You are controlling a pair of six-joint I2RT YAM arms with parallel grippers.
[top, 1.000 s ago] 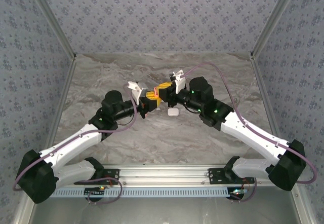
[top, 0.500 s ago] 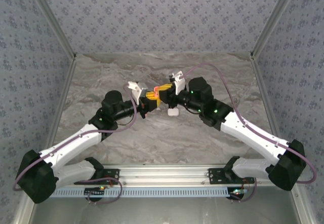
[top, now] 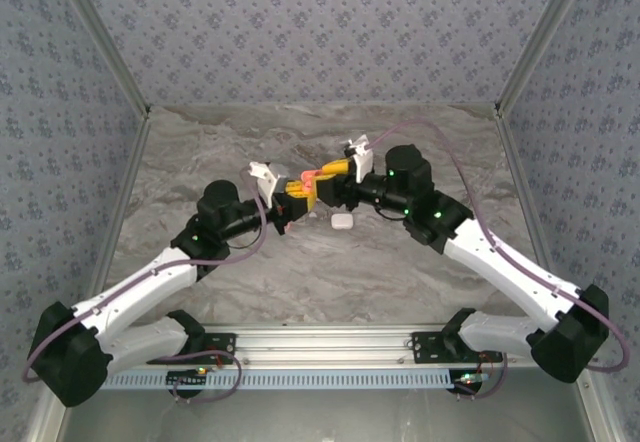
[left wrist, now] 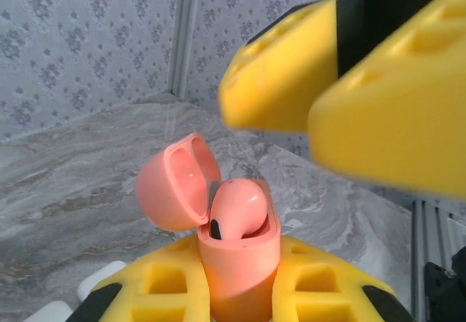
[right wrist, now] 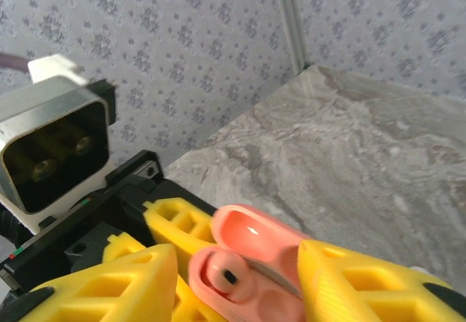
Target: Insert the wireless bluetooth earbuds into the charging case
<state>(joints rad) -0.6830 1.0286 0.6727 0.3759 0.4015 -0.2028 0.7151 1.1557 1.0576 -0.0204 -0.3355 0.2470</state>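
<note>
A coral charging case stands upright with my left gripper shut on its body and its lid swung open to the left. One coral earbud sits in the case, its rounded head sticking out above the rim. My right gripper is open, its yellow fingers spread just above and beside the case. From the right wrist I look into the open case, where the earbud lies in one well. From above, both grippers meet at the case at mid-table.
A white rounded case lies on the marble table just right of my left gripper and below my right gripper. Patterned walls enclose the table on three sides. Open tabletop stretches in front of the arms.
My right gripper has gone from shut to open, and its arm has drawn slightly back to the right. The left gripper has kept the case in place.
</note>
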